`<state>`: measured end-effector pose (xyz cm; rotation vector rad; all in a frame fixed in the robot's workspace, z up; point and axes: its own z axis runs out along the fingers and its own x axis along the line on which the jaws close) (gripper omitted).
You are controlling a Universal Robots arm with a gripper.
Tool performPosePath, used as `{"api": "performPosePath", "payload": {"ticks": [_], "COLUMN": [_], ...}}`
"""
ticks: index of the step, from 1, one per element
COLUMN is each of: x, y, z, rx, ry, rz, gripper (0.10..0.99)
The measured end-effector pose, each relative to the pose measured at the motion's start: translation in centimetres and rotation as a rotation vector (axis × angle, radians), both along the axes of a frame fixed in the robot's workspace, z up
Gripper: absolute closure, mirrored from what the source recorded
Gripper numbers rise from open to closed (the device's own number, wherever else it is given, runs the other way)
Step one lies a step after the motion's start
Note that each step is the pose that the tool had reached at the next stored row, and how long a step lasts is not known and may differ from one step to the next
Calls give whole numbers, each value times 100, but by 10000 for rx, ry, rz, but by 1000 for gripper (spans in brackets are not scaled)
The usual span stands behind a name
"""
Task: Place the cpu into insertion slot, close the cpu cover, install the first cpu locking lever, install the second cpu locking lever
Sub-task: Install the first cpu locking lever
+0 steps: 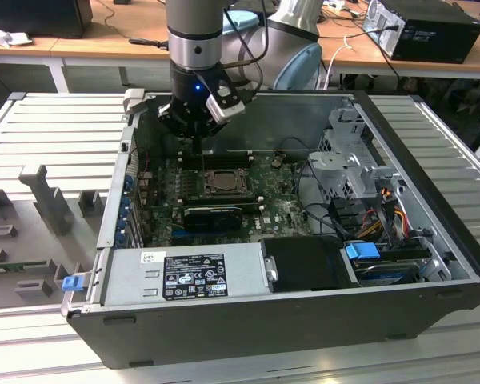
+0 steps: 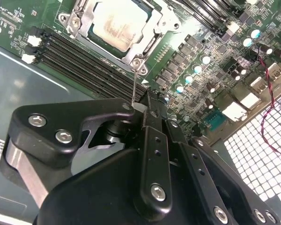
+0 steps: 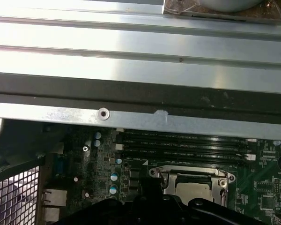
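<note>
Black gripper (image 2: 145, 112) hangs over the open computer case (image 1: 432, 160), fingers drawn together near a thin metal lever (image 2: 134, 89).

Beyond it the cpu (image 2: 117, 23) sits in the insertion slot (image 1: 222, 182) under the cpu cover (image 2: 145, 42). 4 long memory slots (image 2: 84, 61) lie just beside. White label (image 1: 194, 276) on the power supply (image 1: 184, 276) is too small to read.

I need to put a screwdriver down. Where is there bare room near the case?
The ribbed table on the exterior view's left of the case is bare toward the back, and on its right too. Inside, around the tool and the socket, it is crowded.
</note>
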<state>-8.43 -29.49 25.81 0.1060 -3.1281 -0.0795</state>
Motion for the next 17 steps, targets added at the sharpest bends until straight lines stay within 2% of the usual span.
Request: {"api": "performPosePath", "payload": {"ticks": [17], "x": [75], "y": [0], "z": [-1], "rx": [0], "ry": [0], "rz": [-1], "gripper": [980]}}
